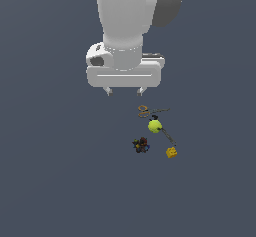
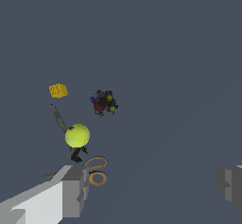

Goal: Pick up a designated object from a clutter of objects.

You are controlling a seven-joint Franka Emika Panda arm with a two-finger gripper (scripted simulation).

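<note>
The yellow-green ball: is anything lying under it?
A thin grey stick runs up to the yellow-green ball and disappears beneath it. A small dark piece pokes out on the far side. Whether they join underneath is hidden.

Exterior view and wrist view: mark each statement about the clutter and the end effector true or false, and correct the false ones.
1. The end effector is open and holds nothing. True.
2. The dark multicoloured lump is clamped between the fingers. False: it lies on the floor, apart from the end effector.
3. The yellow-green ball lies over the thin grey stick. True.
4. The yellow block rests on top of the ball. False: it lies apart, on the floor.
5. The scissors have orange-brown handle loops. True.
</note>
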